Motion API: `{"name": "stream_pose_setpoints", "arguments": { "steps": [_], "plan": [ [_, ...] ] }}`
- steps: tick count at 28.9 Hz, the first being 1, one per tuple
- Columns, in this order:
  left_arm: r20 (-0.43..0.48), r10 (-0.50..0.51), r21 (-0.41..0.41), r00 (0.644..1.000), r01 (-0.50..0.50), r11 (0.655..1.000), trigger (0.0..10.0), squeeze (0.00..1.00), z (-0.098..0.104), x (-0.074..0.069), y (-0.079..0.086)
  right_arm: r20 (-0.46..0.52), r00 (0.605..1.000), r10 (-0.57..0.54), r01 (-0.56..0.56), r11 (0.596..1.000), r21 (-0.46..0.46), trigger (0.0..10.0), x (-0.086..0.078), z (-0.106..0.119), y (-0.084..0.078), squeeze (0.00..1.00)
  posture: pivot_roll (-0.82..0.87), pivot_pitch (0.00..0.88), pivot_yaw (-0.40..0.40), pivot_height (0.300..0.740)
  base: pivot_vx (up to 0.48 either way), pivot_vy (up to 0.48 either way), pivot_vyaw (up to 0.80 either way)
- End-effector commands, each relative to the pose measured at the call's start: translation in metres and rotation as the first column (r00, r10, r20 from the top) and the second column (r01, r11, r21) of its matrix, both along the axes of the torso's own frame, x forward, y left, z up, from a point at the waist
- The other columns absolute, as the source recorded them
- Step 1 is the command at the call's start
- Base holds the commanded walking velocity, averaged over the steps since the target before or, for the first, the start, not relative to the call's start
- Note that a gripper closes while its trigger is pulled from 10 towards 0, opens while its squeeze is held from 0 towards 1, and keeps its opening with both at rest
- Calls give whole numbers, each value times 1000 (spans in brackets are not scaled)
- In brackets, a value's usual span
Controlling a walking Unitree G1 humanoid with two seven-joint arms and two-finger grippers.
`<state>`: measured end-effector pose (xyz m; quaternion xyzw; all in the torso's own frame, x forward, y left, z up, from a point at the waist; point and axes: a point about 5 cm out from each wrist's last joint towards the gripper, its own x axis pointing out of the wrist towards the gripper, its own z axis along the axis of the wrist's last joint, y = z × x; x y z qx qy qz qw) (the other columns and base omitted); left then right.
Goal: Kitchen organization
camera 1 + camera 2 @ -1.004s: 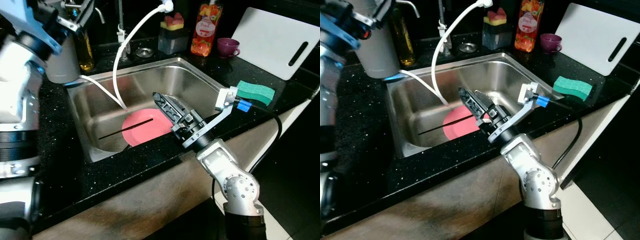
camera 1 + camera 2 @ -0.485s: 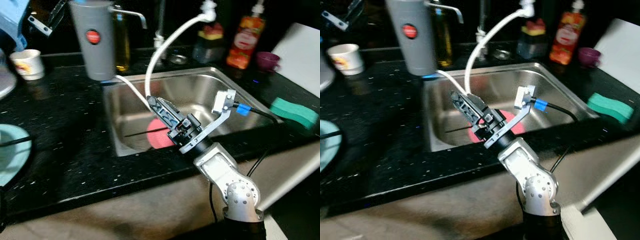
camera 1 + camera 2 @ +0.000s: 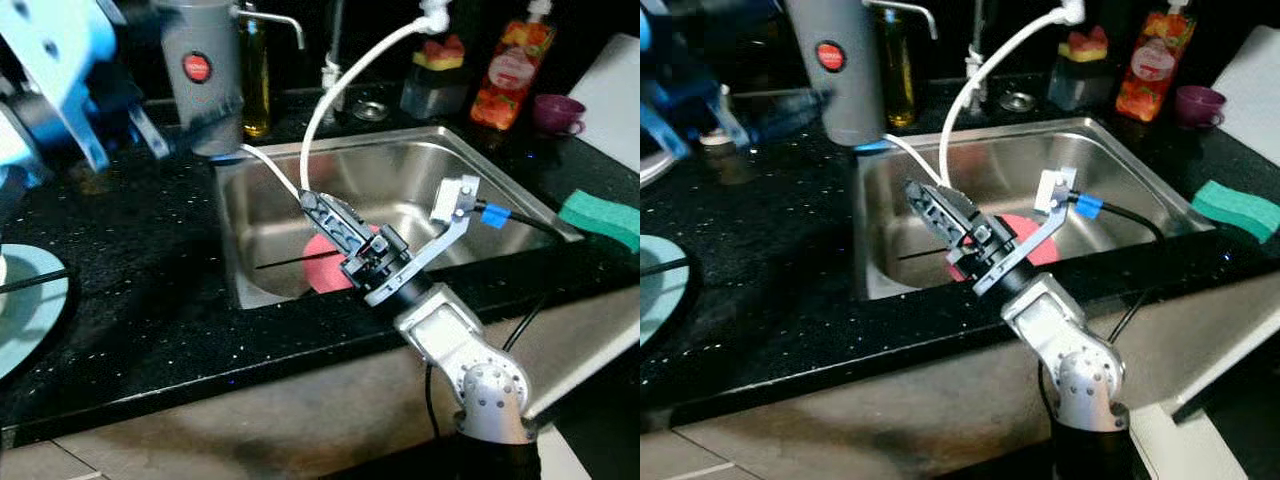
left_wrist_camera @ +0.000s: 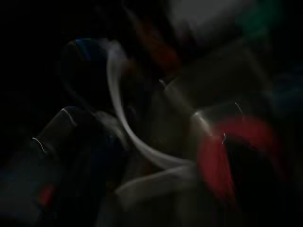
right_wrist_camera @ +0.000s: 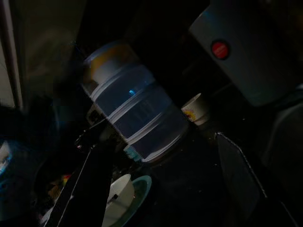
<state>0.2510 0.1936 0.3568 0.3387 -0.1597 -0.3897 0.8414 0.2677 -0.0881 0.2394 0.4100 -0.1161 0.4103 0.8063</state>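
A pink plate (image 3: 322, 274) lies flat in the steel sink (image 3: 400, 165), with a thin black stick (image 3: 285, 263) across its left side. My right gripper (image 3: 318, 207) hovers over the sink's front part, well above the plate and pointing to the back left. In the right wrist view its fingers (image 5: 83, 189) stand apart with nothing between them, so it is open. My left arm (image 3: 60, 70) is a blue and white blur over the counter at the far left. The left wrist view is dark and smeared, showing the plate (image 4: 215, 161) and the hose (image 4: 128, 127).
A white hose (image 3: 345, 80) arcs from the tap into the sink. A grey flask (image 3: 205, 75) stands at the sink's back left corner, next to an oil bottle (image 3: 255, 70). At the right are a green sponge (image 3: 600, 215), a purple cup (image 3: 558, 112) and an orange bottle (image 3: 500, 70). A teal plate (image 3: 25, 315) sits at far left.
The camera has swung left, so the whole scene has shifted right. My left arm has swept in as a blur at the upper left. The right gripper has stayed over the sink.
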Motion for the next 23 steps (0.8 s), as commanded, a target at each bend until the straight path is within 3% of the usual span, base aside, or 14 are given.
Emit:
{"name": "stream_pose_setpoints", "arguments": {
  "steps": [1, 2, 3, 8, 11, 13, 16, 17, 18, 21, 23],
  "plan": [
    [-32, -33, 24, 999, 34, 999, 10000, 0, -1, -4, -3, 5, 1000, 16, -16, 1000, 2, 10000, -2, 2, 0, 0, 109, 0, 3, 740, 0, 0, 0],
    [-151, -28, 118, 988, 46, 992, 10000, 0, -15, -15, 2, 12, 999, 30, -30, 1000, -3, 10000, -3, 3, 0, 0, 120, 0, -4, 740, 0, 0, 0],
    [-204, -12, 150, 979, 43, 988, 10000, 0, -20, -20, 6, 12, 999, 37, -37, 999, -3, 10000, -3, 3, 0, 0, 131, 0, -13, 740, 0, 0, 0],
    [-316, 9, 206, 949, 59, 977, 10000, 0, -22, -36, 13, 8, 998, 58, -58, 998, -18, 10000, -2, 0, 1, 0, 147, 0, -23, 740, 0, 0, 0],
    [-407, 82, 277, 909, 37, 960, 10000, 0, -24, -49, 20, 19, 995, 98, -97, 995, -26, 10000, -2, 1, 3, 0, 159, 0, -31, 740, 0, 0, 0],
    [-479, 205, 373, 853, -14, 928, 10000, 0, -35, -52, 32, 17, 993, 119, -118, 992, -36, 10000, -3, -1, 5, 0, 161, 0, -34, 740, 0, 0, 0],
    [-530, 321, 429, 785, -78, 900, 10000, 0, -48, -50, 45, 13, 990, 141, -140, 989, -53, 10000, -5, -4, 8, 0, 160, 0, -40, 740, 0, 0, 0],
    [-530, 321, 429, 785, -78, 900, 10000, 0, -48, -50, 45, 13, 990, 141, -140, 989, -53, 10000, -5, -4, 8, 0, 160, 0, -40, 740, 0, 0, 0],
    [-561, 380, 468, 735, -96, 878, 10000, 0, -57, -51, 51, 10, 988, 156, -155, 984, -83, 10000, -6, -7, 10, 0, 151, 0, -41, 740, 0, 0, 0],
    [-561, 427, 489, 709, -132, 862, 10000, 0, -61, -51, 56, 6, 987, 158, -156, 981, -118, 10000, -7, -12, 10, 0, 146, 0, -44, 740, 0, 0, 0],
    [-532, 455, 499, 714, -170, 850, 10000, 0, -59, -49, 59, -7, 989, 146, -146, 980, -132, 10000, -7, -16, 7, 0, 143, 0, -44, 740, 0, 0, 494]
  ]
}}
